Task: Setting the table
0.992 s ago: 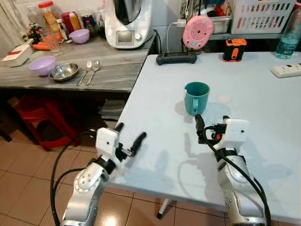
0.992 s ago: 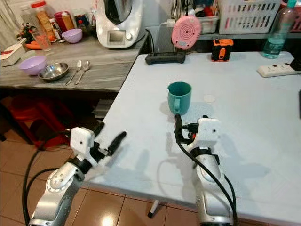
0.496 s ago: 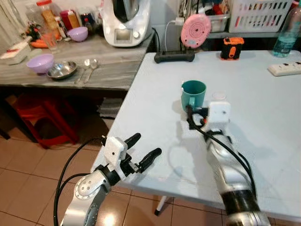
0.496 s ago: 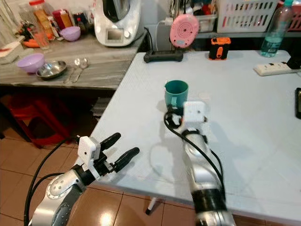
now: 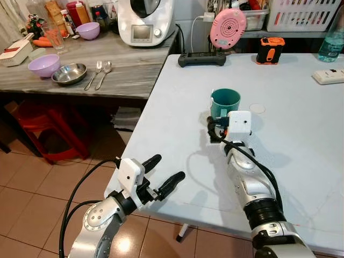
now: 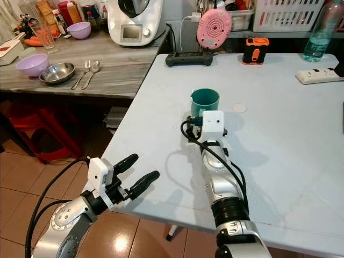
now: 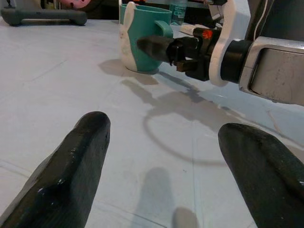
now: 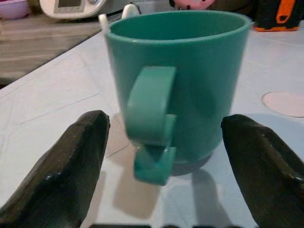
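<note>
With its wrist housing hiding the fingertips from the head views, right gripper (image 8: 164,166) sits just near of the teal mug (image 5: 224,103) mid-table (image 5: 177,107), fingers spread either side of the handle, not touching. Left gripper (image 5: 161,174) spread apart over the near-left table edge.

We've got loads of open white table (image 5: 301,161) around the teal mug (image 5: 224,102), nothing crowding it at 3 or 9 o'clock. Our right gripper (image 8: 164,156) is spread wide with the mug's handle (image 8: 151,118) dead centre between the fingers, so that gap's free. Clutter only starts at 12 o'clock: a black bar-shaped device (image 5: 201,58), pink round gadget (image 5: 228,28) and orange tool (image 5: 269,49). Left gripper (image 5: 161,174) hangs open at the table's near edge, 7 o'clock.
</note>
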### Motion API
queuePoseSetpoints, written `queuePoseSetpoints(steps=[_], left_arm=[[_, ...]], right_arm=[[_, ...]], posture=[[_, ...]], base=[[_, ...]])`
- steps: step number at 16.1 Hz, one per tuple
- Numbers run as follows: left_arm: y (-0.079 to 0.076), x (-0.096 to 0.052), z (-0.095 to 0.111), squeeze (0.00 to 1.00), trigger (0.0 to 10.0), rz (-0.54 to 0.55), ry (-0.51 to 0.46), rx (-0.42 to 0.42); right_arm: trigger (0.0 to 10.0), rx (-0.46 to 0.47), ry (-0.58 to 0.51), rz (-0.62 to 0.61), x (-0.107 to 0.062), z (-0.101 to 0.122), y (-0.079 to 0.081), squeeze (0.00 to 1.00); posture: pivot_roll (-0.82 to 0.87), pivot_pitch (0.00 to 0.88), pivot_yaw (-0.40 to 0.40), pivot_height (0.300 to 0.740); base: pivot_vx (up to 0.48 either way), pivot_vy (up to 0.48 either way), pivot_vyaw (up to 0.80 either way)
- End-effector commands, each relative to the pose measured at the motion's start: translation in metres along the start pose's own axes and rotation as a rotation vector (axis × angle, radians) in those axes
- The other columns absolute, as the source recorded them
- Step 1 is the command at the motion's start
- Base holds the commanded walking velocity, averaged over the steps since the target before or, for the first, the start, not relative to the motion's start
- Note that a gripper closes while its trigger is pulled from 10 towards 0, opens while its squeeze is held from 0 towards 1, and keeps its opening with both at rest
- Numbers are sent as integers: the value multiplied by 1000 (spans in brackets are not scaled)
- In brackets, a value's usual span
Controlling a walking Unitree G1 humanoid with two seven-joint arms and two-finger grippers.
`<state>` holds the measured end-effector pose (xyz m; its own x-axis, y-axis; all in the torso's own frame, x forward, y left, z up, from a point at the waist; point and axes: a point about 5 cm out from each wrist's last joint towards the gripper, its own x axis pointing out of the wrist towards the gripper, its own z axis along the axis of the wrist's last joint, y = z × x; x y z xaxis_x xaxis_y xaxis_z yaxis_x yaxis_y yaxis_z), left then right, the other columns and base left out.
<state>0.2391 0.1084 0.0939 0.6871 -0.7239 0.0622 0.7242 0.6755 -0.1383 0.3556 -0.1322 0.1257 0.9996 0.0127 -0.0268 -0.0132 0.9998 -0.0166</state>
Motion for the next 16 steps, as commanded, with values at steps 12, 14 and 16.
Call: queuePoseSetpoints(steps=[12,14,16], left_arm=[[8,5,1,0,10000,1,-7,5],[9,5,0,0,10000,8,-8,6],[9,6,-1,0,10000,11,-8,7]], right_arm=[[0,-68,-50,-79,4,3,-15,0],[0,-67,-51,-77,4,3,-16,0],[0,-68,-51,-77,5,3,-17,0]], posture=[[-53,53,110,740],[-52,50,109,740],[-52,48,108,740]], base=[[0,0,0],[0,0,0],[0,0,0]])
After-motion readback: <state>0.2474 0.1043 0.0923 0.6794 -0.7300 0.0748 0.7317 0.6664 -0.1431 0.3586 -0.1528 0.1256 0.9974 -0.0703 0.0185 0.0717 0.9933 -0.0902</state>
